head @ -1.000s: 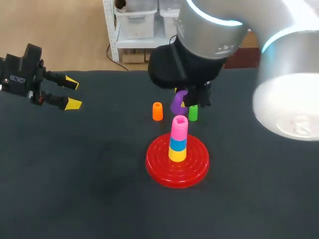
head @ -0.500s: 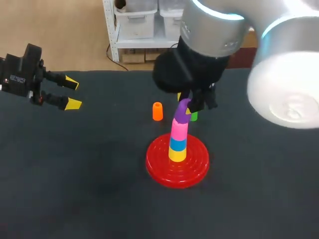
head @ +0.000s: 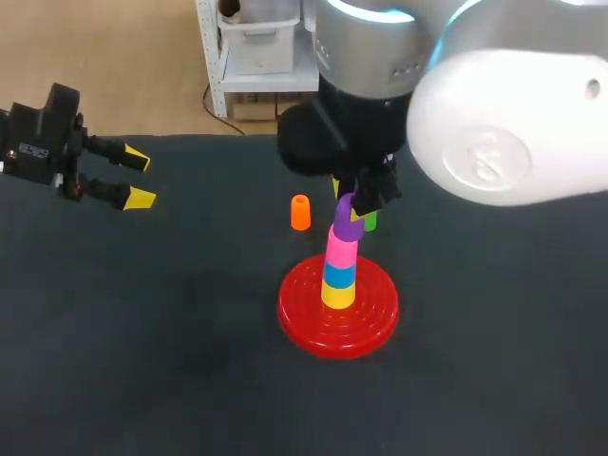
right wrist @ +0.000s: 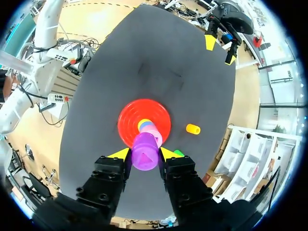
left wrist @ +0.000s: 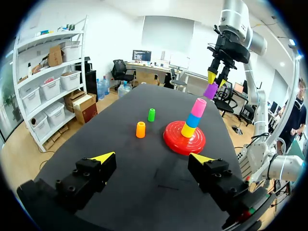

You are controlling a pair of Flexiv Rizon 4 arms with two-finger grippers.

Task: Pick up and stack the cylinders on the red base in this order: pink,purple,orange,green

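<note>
Dark cloth covers the worktop. At the upper left of the head view the left arm hangs over the worktop's edge, its jaws apart with nothing between the two yellow tips, well away from everything else. Just left of centre a small orange plastic cylinder stands upright by itself. To its lower right lies the round red ribbed base, carrying a column of a yellow cylinder, a blue cylinder and a pink cylinder. Right over the pink one is the purple cylinder, tilted and clamped from both sides in the right arm's jaws. Whether it touches the pink top cannot be told. A green cylinder stands just behind, partly hidden. The large silver right arm comes in from the upper right.
</note>
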